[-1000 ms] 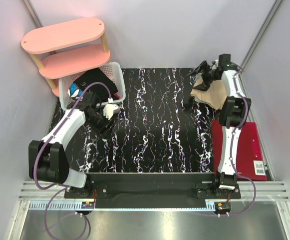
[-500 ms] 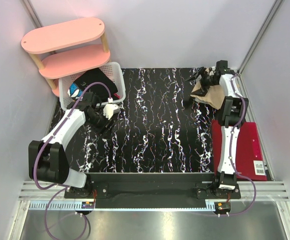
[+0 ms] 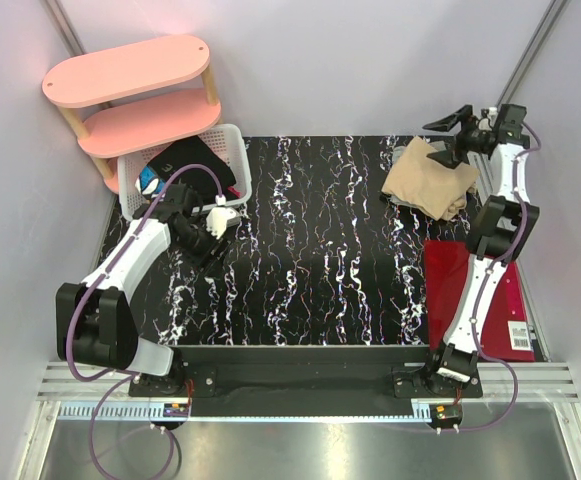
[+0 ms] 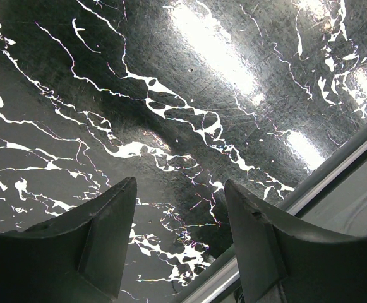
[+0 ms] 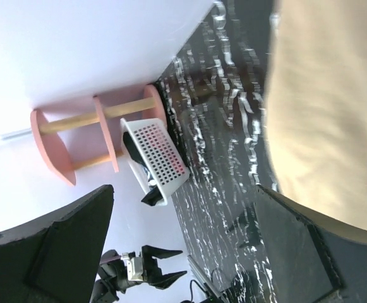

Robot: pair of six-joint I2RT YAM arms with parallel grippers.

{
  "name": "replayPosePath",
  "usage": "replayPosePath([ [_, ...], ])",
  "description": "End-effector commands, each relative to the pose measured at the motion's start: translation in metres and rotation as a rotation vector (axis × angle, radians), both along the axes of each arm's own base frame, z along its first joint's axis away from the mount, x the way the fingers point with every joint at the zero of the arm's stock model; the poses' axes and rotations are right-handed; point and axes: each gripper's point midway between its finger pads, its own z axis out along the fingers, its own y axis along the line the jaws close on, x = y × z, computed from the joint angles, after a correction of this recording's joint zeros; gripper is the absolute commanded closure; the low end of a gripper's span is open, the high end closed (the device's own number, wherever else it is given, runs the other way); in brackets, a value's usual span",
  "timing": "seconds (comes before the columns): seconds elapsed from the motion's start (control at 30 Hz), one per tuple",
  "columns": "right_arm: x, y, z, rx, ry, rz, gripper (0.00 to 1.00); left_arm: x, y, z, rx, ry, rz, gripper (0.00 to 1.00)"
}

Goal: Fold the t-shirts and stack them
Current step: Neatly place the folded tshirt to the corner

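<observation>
A tan t-shirt (image 3: pixel 430 180) lies folded at the far right of the black marbled table (image 3: pixel 310 230); the right wrist view shows it as a beige mass (image 5: pixel 325 107). My right gripper (image 3: pixel 450 140) hangs above the shirt's far edge, open and empty (image 5: pixel 184 189), apart from the cloth. My left gripper (image 3: pixel 205 245) hovers low over bare tabletop beside the basket, open with nothing between its fingers (image 4: pixel 180 184). The right wrist view also catches it from afar, the left gripper (image 5: pixel 155 268), jaws apart.
A white perforated basket (image 3: pixel 238 150) with dark clothes stands at the far left, a pink two-tier shelf (image 3: pixel 130 70) behind it. A flat red folder (image 3: pixel 495 300) lies at the near right. Grey walls close in on both sides.
My right arm has lifted off the tan t-shirt and swung back to the right, leaving the shirt uncovered on the table. The left arm has not moved.
</observation>
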Motion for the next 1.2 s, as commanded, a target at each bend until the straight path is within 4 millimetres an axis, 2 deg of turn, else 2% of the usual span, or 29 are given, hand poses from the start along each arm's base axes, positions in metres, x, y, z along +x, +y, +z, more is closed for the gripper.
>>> replayPosePath([
  [0.0,-0.004,0.003,-0.054,0.009,0.092,0.010,0.00,0.013,0.000,0.016,-0.007,-0.075,-0.004,0.37],
  [0.1,-0.004,-0.006,-0.080,-0.025,0.119,-0.005,0.00,0.015,0.002,0.015,0.002,-0.081,0.010,0.37],
  [0.17,-0.004,-0.006,-0.089,-0.034,0.124,-0.003,0.00,0.017,0.004,0.016,0.000,-0.084,0.024,0.36],
  [0.27,-0.003,-0.004,-0.073,-0.025,0.088,0.015,0.00,0.021,0.004,0.019,-0.009,-0.090,0.041,0.36],
  [0.37,-0.002,0.003,-0.019,-0.035,-0.016,0.037,0.00,0.027,0.006,0.029,-0.014,-0.116,0.060,0.35],
  [0.4,-0.006,0.009,0.020,-0.035,-0.086,0.055,0.00,0.030,0.007,0.032,-0.015,-0.125,0.067,0.34],
  [0.47,-0.011,0.022,0.059,-0.047,-0.151,0.070,0.00,0.037,0.011,0.044,-0.028,-0.157,0.100,0.34],
  [0.5,-0.020,0.028,0.096,-0.067,-0.217,0.078,0.00,0.040,0.011,0.049,-0.039,-0.166,0.113,0.34],
  [0.53,-0.026,0.038,0.111,-0.080,-0.247,0.093,0.00,0.043,0.014,0.055,-0.046,-0.176,0.136,0.33],
  [0.57,-0.041,0.050,0.141,-0.105,-0.298,0.104,0.00,0.047,0.015,0.064,-0.051,-0.201,0.150,0.31],
  [0.63,-0.051,0.062,0.156,-0.240,-0.359,0.095,0.00,0.050,0.017,0.071,-0.055,-0.215,0.179,0.30],
  [0.67,-0.073,0.088,0.171,-0.287,-0.363,0.127,0.00,0.051,0.017,0.078,-0.059,-0.232,0.184,0.30],
  [0.73,-0.087,0.100,0.168,-0.441,-0.371,0.127,0.00,0.051,0.016,0.085,-0.067,-0.249,0.195,0.30],
  [0.77,-0.105,0.122,0.174,-0.493,-0.391,0.155,0.00,0.050,0.015,0.088,-0.075,-0.258,0.194,0.30],
  [0.8,-0.107,0.120,0.168,-0.592,-0.375,0.110,0.00,0.049,0.016,0.090,-0.075,-0.265,0.198,0.29],
  [0.83,-0.115,0.129,0.166,-0.657,-0.397,0.129,0.00,0.049,0.017,0.091,-0.073,-0.266,0.201,0.29],
  [0.87,-0.132,0.135,0.160,-0.700,-0.391,0.137,0.00,0.048,0.017,0.092,-0.073,-0.270,0.205,0.29],
  [0.9,-0.141,0.151,0.155,-0.754,-0.401,0.147,0.00,0.048,0.017,0.092,-0.074,-0.270,0.209,0.29],
  [0.93,-0.144,0.156,0.156,-0.778,-0.437,0.145,0.00,0.048,0.017,0.092,-0.075,-0.269,0.211,0.28],
  [0.97,-0.161,0.160,0.147,-0.781,-0.425,0.157,0.00,0.047,0.017,0.092,-0.078,-0.267,0.214,0.28],
  [1.0,-0.169,0.168,0.146,-0.765,-0.435,0.169,0.00,0.047,0.016,0.091,-0.082,-0.260,0.217,0.28],
  [1.17,-0.190,0.172,0.125,-0.759,-0.409,0.186,0.00,0.046,0.014,0.091,-0.098,-0.254,0.220,0.28],
])
